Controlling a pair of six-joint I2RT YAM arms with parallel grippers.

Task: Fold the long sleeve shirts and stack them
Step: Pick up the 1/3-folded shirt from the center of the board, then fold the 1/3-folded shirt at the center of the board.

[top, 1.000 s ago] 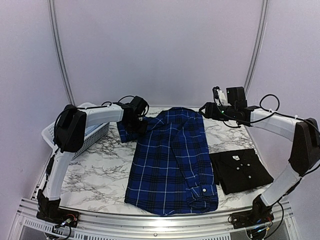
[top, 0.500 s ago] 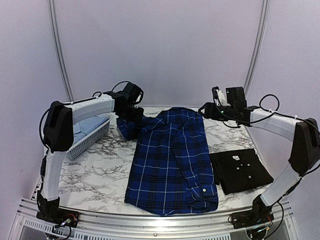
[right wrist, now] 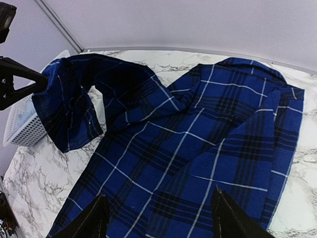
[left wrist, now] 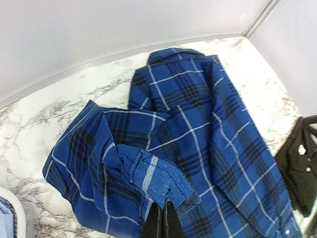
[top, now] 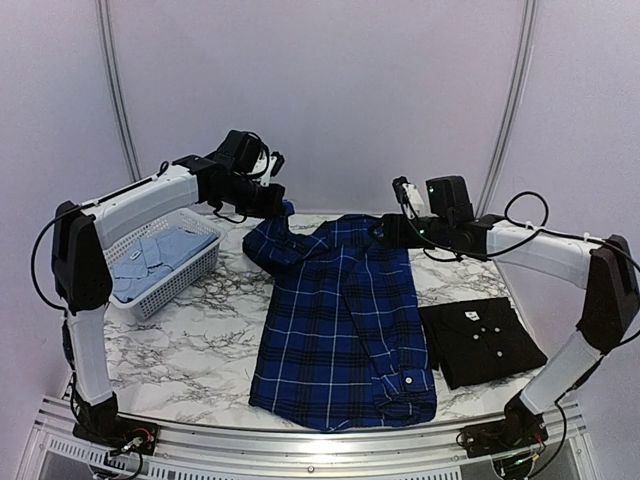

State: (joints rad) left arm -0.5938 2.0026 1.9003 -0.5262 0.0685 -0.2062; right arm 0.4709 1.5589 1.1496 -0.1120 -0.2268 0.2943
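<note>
Pinching the sleeve [top: 266,240] of the plaid shirt [top: 345,320] in tightly closed jaws, the left gripper [top: 274,203] holds it raised above the marble table [top: 190,350] at the far left. The shirt's body lies flat at the centre. The right gripper [top: 385,232] hovers over its collar end, jaws wide and holding nothing. The black shirt [top: 485,340] lies folded at the right; the pale blue shirt [top: 155,255] sits in the white basket [top: 185,275].

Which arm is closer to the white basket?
Left. The left arm reaches past the basket, its jaws shut on the sleeve of the plaid shirt just to the basket's right. The right arm is across the table, jaws open above the shirt's far end.
</note>
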